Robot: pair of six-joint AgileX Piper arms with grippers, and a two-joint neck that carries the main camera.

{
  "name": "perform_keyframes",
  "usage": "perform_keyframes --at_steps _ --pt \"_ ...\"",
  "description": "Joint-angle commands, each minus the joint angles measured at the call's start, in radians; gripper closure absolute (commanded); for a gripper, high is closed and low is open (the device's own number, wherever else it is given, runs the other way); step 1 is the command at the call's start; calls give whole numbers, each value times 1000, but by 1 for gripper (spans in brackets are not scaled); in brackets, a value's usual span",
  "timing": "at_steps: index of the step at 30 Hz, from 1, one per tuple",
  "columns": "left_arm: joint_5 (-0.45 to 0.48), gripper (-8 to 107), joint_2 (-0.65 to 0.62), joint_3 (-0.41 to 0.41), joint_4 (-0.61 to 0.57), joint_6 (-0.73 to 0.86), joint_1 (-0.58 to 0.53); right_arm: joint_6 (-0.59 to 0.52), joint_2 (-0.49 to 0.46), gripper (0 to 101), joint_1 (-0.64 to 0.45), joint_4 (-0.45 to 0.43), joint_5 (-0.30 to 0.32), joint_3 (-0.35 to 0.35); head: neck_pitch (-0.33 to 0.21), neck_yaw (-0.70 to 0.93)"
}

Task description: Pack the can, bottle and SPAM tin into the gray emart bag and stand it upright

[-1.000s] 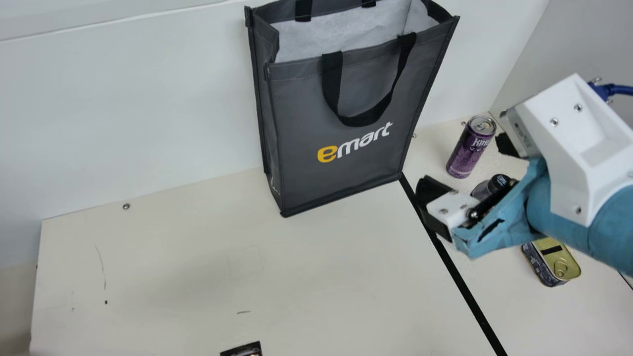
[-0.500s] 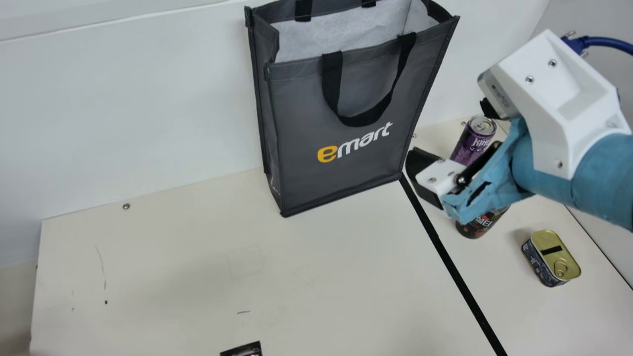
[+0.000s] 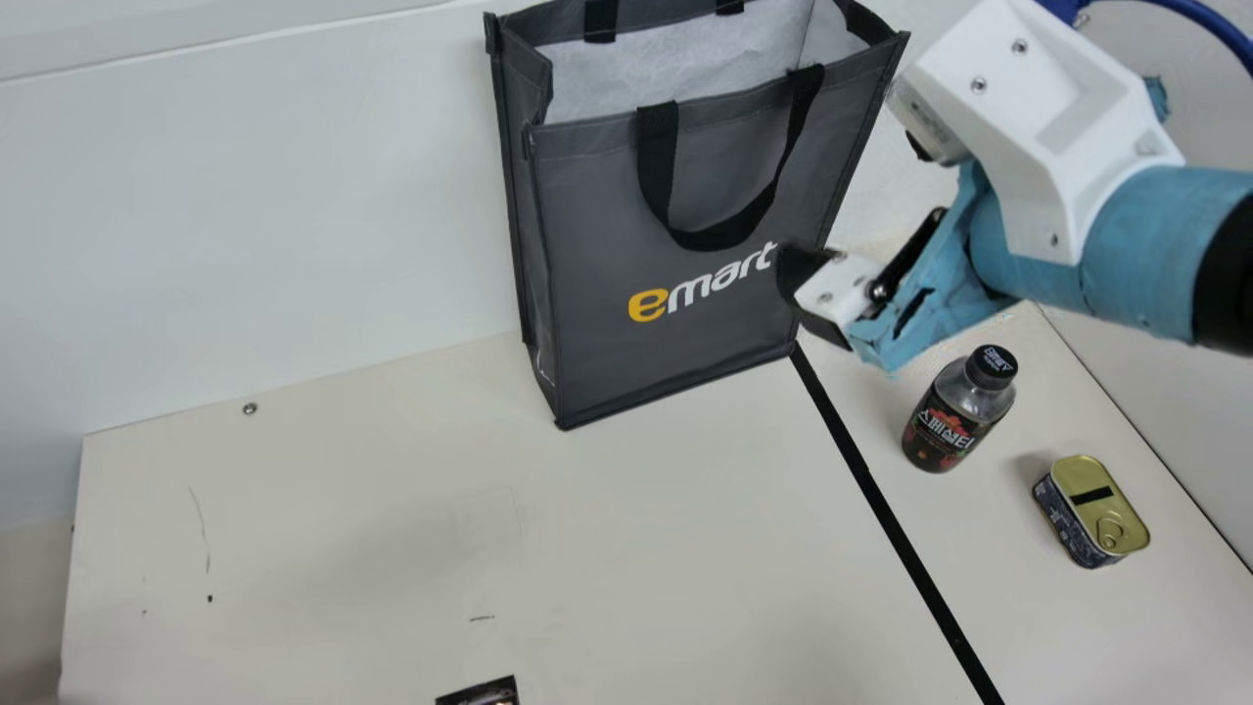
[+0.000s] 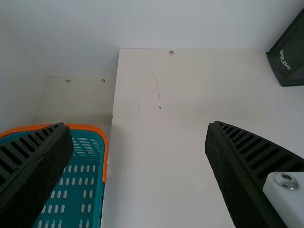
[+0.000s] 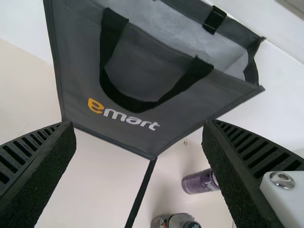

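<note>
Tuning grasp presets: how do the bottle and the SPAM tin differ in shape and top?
Shape: the bottle is tall and round, narrowing at the neck; the SPAM tin is low and boxy with rounded corners.
Top: the bottle has a black screw-type cap; the SPAM tin has a flat gold lid with a ring pull.
Shared: both are on the table, outside the bag.

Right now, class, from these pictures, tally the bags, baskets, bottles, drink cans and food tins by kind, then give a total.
Bag: 1
Basket: 1
Bottle: 1
Drink can: 1
Food tin: 1
Total: 5
</note>
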Motion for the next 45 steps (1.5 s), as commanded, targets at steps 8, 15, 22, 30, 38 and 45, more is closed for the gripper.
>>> perform_keyframes --at_steps 8,15,22,30,38,45 --pt "0 9 0 0 0 0 0 -88 88 6 -10 45 0 -91 -23 -1" --pt "0 9 0 0 0 0 0 -166 147 6 -6 80 0 -150 -23 -1" --pt "0 9 0 0 0 0 0 -248 202 6 -6 121 0 -199 -23 -1" --pt "0 9 0 0 0 0 0 -337 260 6 -14 180 0 -245 -23 -1" --pt "0 9 0 0 0 0 0 -421 316 6 -23 239 0 -277 -23 -1" --pt "0 9 0 0 0 0 0 -483 365 6 -32 278 0 -299 -23 -1"
